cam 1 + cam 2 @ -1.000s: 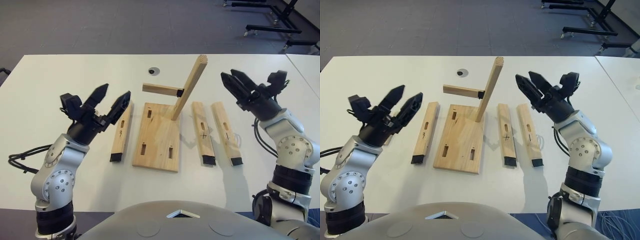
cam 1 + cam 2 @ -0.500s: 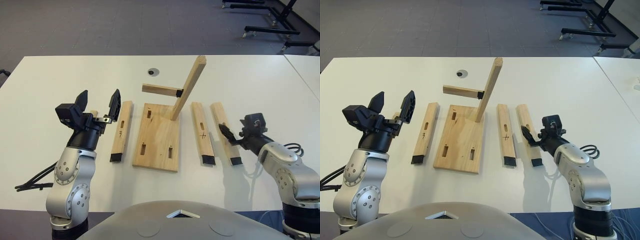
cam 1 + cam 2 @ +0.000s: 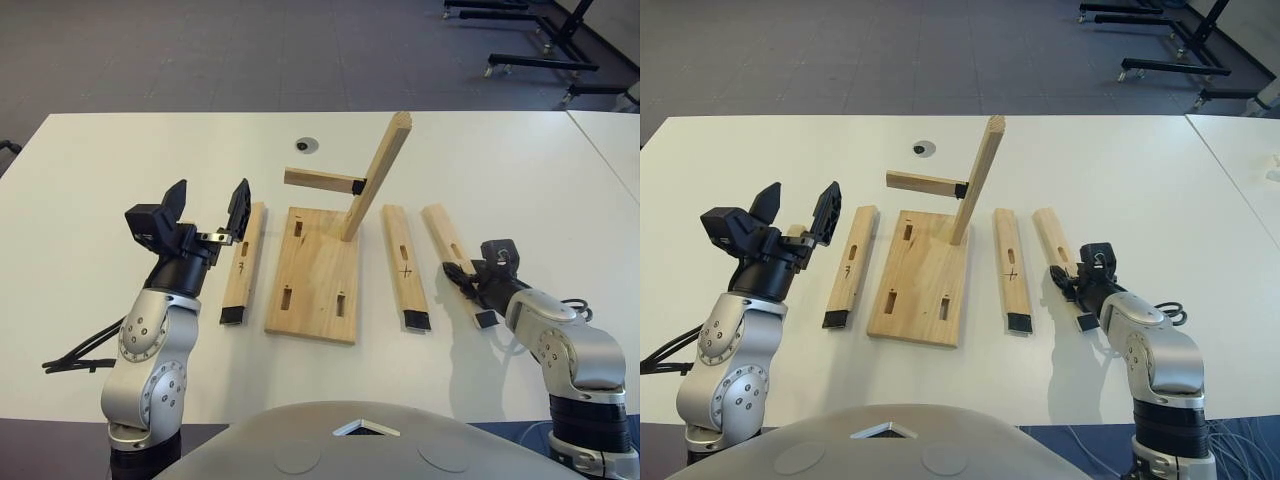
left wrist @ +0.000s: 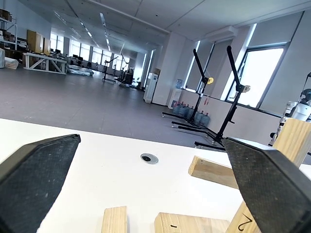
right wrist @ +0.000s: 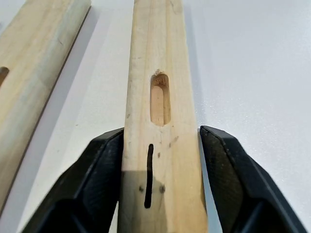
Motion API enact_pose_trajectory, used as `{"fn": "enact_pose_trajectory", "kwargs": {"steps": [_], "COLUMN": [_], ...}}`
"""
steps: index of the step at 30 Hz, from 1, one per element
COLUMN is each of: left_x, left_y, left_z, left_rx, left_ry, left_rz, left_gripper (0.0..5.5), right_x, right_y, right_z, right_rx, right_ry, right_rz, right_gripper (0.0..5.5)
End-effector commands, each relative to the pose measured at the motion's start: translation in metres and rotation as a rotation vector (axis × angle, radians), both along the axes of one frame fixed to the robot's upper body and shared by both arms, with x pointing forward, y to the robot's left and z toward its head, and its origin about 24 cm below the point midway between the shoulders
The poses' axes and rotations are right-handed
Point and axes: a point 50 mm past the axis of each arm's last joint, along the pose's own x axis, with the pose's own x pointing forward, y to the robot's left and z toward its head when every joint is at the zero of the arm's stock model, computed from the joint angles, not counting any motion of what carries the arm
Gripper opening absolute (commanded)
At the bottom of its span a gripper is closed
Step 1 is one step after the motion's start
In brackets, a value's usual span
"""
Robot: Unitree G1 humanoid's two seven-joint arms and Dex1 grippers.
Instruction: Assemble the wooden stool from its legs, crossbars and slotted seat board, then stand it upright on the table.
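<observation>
On the white table point(image 3: 120, 160): the stool's parts lie spread out in a row from left to right, partly assembled.
Seat board point(image 3: 312, 288): a pale rectangular plank lying flat at the middle, long side running near to far. Three empty slots show in its face.
Standing leg point(image 3: 378, 176): its foot sits at the board's far right corner. It leans to the right and away rather than standing plumb.
Crossbar point(image 3: 322, 180): a short pale bar joined to the standing leg by a black end. It sticks out level to the left, above the board's far edge.
Left leg point(image 3: 243, 262): lies flat just left of the board, slot upward, with a black cap on its near end.
Plus-marked leg point(image 3: 404, 265): lies flat just right of the board, also black-capped at the near end.
Minus-marked leg point(image 5: 158, 97): the rightmost piece, angled slightly with its near end further right. It shows one oval slot and a dark pen stroke.
Left gripper point(image 3: 209, 200): raised above the table near the left leg, fingers point(image 4: 34, 174) spread wide, with nothing between them.
Right gripper point(image 3: 468, 285): low at the minus-marked leg's near part, its black pads closing on both long sides of the wood. Whether the leg is lifted or rests on the table is hard to tell.
Grommet point(image 3: 307, 145): a small round fitting set in the table beyond the board.
</observation>
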Motion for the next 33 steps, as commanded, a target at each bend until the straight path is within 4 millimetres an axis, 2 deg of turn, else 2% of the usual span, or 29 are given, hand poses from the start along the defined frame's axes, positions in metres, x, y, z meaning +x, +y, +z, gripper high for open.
{"fn": "enact_pose_trajectory", "kwargs": {"steps": [1,4,8,9,11,13,15,18,21,23,25,27,30,33], "left_x": [0.005,0.007,0.014,0.015,0.019,0.023,0.027,0.033,0.030,0.023,0.019,0.013,0.004,0.000], "left_y": [0.000,-0.002,0.005,0.008,0.013,0.010,0.007,0.004,0.003,0.001,-0.003,-0.010,-0.029,-0.040], "left_z": [-0.004,-0.005,0.004,0.006,0.006,0.012,0.021,0.030,0.041,0.049,0.053,0.051,0.041,0.039], "left_rx": [-0.004,-0.041,-0.063,-0.087,-0.114,-0.155,-0.185,-0.196,-0.256,-0.312,-0.363,-0.397,-0.382,-0.372], "left_ry": [0.028,0.031,-0.050,-0.070,-0.085,-0.122,-0.170,-0.208,-0.263,-0.305,-0.322,-0.302,-0.196,-0.140], "left_rz": [-0.018,-0.056,-0.067,-0.068,-0.081,-0.162,-0.244,-0.329,-0.433,-0.552,-0.672,-0.815,-1.017,-1.135], "left_gripper": [5.40,5.40,5.40,5.40,5.40,5.40,5.40,5.40,5.40,5.40,5.40,5.40,5.40,5.40], "right_x": [-0.004,0.001,0.031,0.044,0.070,0.103,0.120,0.122,0.096,0.076,0.055,0.041,0.040,0.040], "right_y": [0.005,0.008,0.010,0.010,0.020,0.022,0.021,0.029,0.055,0.072,0.090,0.101,0.114,0.135], "right_z": [-0.012,-0.013,-0.009,-0.003,0.024,0.069,0.106,0.159,0.194,0.206,0.202,0.189,0.165,0.142], "right_rx": [0.006,0.010,0.034,0.065,0.157,0.231,0.301,0.446,0.596,0.733,0.789,0.812,0.859,0.882], "right_ry": [0.051,0.021,-0.079,-0.135,-0.271,-0.483,-0.663,-0.959,-1.116,-1.106,-0.997,-0.887,-0.761,-0.655], "right_rz": [0.038,0.035,0.057,0.054,0.142,0.215,0.250,0.324,0.568,0.755,0.987,1.133,1.195,1.254], "right_gripper": [2.02,2.02,2.02,2.02,2.02,2.02,2.02,2.02,2.02,2.02,2.02,2.02,2.02,2.02]}}
